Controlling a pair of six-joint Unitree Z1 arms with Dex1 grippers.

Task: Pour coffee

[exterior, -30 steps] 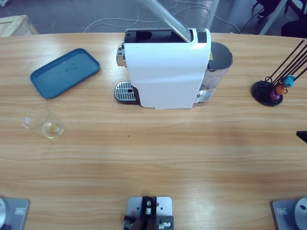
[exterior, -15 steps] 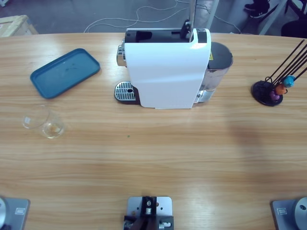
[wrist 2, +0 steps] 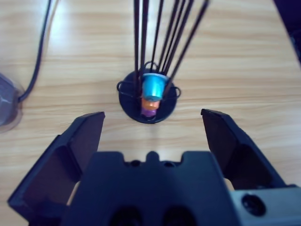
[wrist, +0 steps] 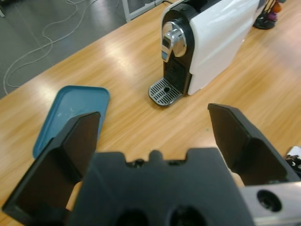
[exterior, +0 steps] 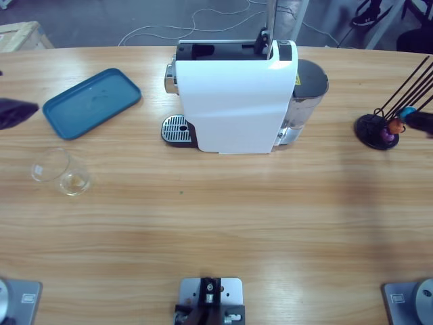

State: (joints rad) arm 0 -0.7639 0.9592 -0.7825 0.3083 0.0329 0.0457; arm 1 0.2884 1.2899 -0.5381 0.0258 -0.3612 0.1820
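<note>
A long wooden table (exterior: 223, 223) with pale, streaky grain is seen from above. Only a dark tip of the left gripper (exterior: 13, 112) pokes in at nine o'clock, and a dark sliver of the right gripper (exterior: 423, 122) at three o'clock; both arms are otherwise cut off. Each wrist view shows its gripper, left (wrist: 153, 136) and right (wrist 2: 153, 136), with the two black jaws spread wide and nothing between them. Near twelve o'clock stands a glossy white coffee machine (exterior: 233, 101), boxy, with a chrome spout and a round perforated metal drip grille (exterior: 177, 126) at its left foot. A rounded blue plastic tray (exterior: 91, 101) lies at ten o'clock. Below it sits a clear glass cup (exterior: 59, 172); the coffee (exterior: 73, 181) is only a faint brownish trace at its bottom, hard to make out. At three o'clock a black wire capsule rack (wrist 2: 149, 96) holds a blue capsule (wrist 2: 154, 86) above an orange and a purple one, both partly hidden.
</note>
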